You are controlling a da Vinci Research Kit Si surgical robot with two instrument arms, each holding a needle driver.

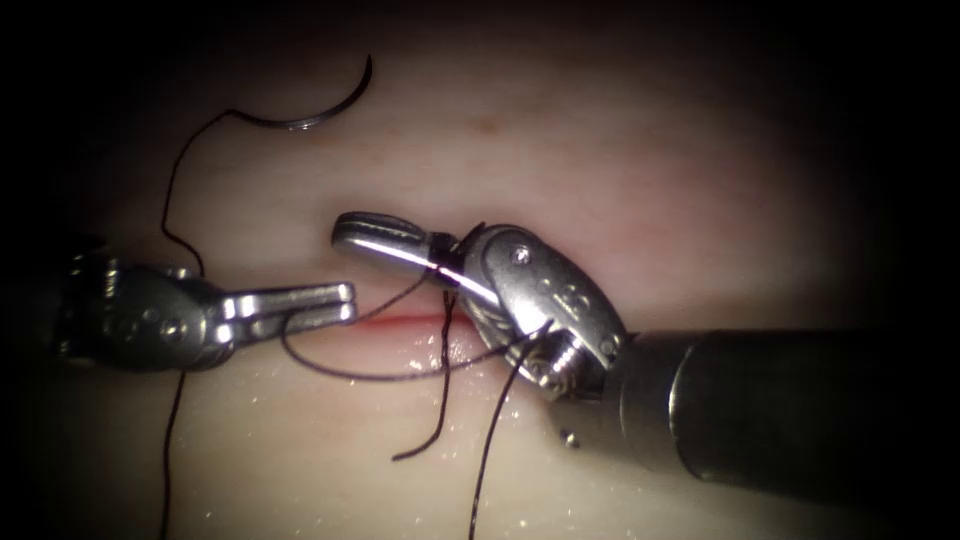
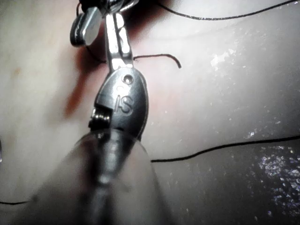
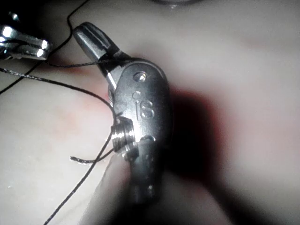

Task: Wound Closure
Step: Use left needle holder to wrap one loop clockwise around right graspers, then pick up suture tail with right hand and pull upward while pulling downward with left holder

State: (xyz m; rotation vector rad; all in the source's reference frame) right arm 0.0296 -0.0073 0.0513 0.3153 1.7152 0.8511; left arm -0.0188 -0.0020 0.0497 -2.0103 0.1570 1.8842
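We see left tool [image 1: 345,303] fingers clenched on thread [image 1: 380,375], right tool [image 1: 385,238] fingers clenched, thread wrapped round; needle [image 1: 320,112] lies free on tissue [image 1: 650,170]; loose loops may snag.

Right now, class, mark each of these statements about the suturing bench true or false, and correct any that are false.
1. The needle lies free on the tissue, held by neither tool. True.
2. The right tool grips the needle at mid-curve. False: thread is wrapped around its jaws, and the needle lies apart.
3. The left tool comes in from the endoscope view's left, its tip near the cut. True.
4. The needle is driven through the cut. False: it rests on the surface, away from the cut.
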